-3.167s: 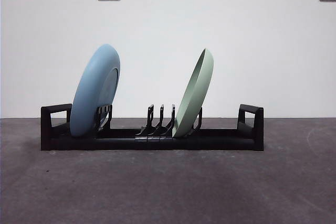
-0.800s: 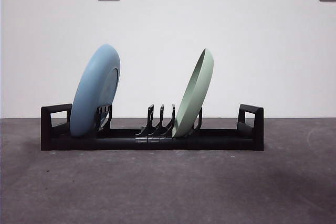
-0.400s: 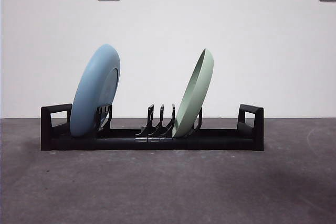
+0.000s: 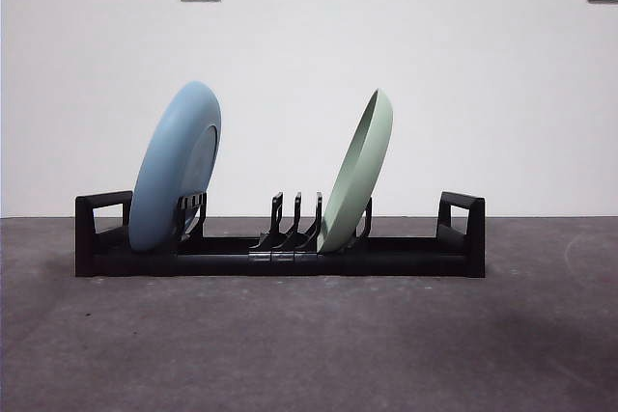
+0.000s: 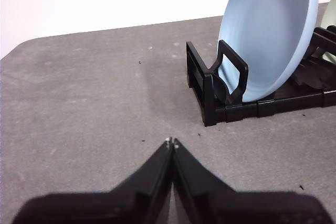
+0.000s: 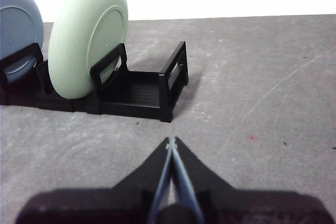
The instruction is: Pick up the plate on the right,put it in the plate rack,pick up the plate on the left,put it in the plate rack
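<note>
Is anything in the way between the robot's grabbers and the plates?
Nothing visible. Both plates already stand in the rack: blue plate, green plate. Only bare table lies between the shut left gripper and blue, and the shut right gripper and green.

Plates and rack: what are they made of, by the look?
Blue plate: matte, even pastel with faint concentric rings inside; plastic or melamine likely, glazed ceramic not excluded.
Green plate: same matte pastel finish, thin rim, no sharp glare; probably the same material.
Plate rack: black moulded plastic, by its squared loop handles, curved dividers and dull sheen.
</note>
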